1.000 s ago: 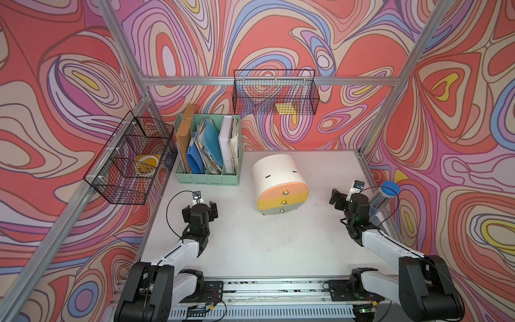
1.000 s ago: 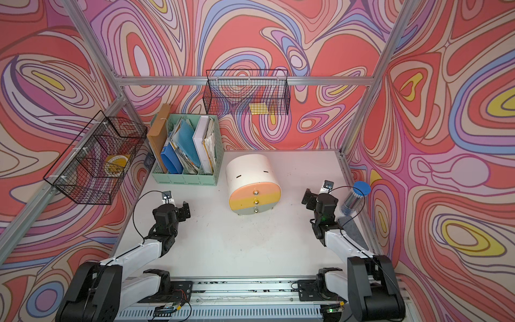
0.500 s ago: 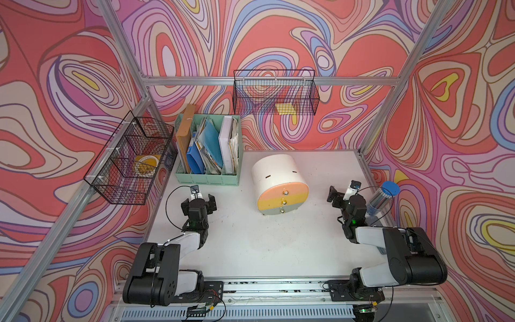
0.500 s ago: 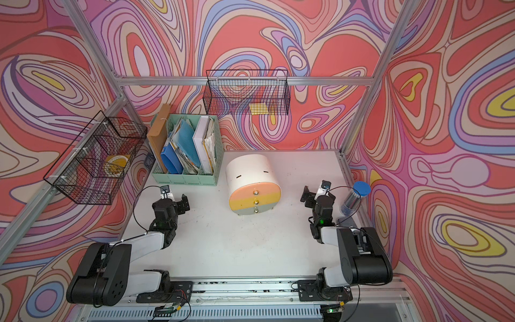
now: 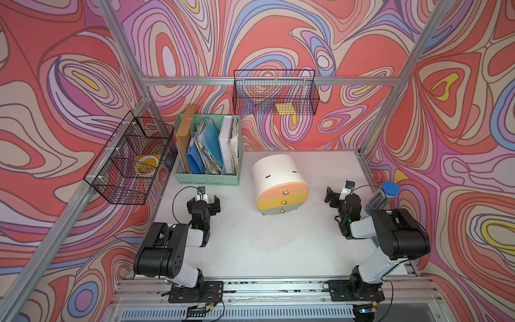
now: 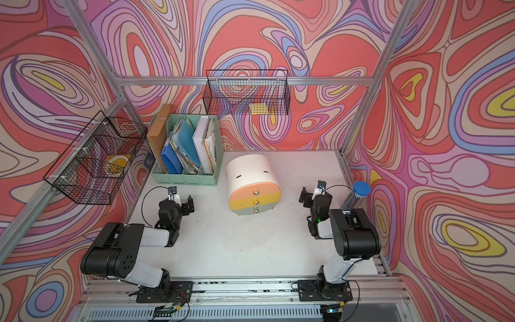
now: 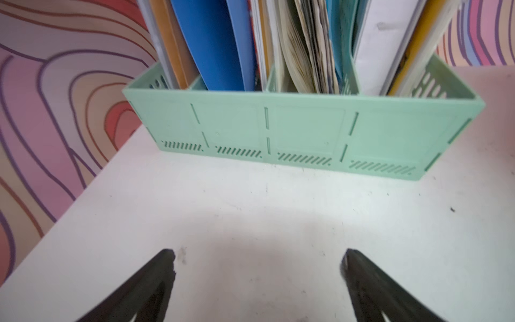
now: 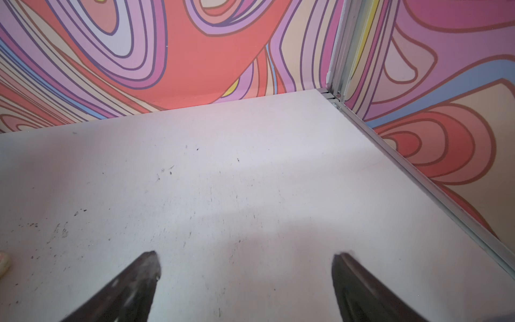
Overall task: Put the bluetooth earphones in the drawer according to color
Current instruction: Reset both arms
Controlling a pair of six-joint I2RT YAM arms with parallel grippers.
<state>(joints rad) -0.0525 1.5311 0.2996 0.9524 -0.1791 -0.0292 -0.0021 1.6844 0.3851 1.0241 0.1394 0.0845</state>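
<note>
The drawer (image 5: 278,178) (image 6: 252,178) is a white barrel-topped chest in the middle of the table. Its peach, yellow and grey-green fronts, each with a gold knob, are all pushed in. No bluetooth earphones show in any view. My left gripper (image 5: 204,201) (image 6: 181,205) hovers low to the left of the chest, in front of the file holder, open and empty (image 7: 257,264). My right gripper (image 5: 341,196) (image 6: 315,196) is to the right of the chest near the table's right edge. It is also open with only bare table between its fingers (image 8: 246,264).
A mint-green file holder (image 5: 207,175) (image 7: 278,131) full of folders stands at the back left. Black wire baskets hang on the left wall (image 5: 131,161) and the back wall (image 5: 274,94). A clear tube with a blue cap (image 5: 384,195) leans at the right edge.
Both arms have changed posture, with their elbows raised near the front rail. The grippers have stayed open and low, shifting only slightly.
</note>
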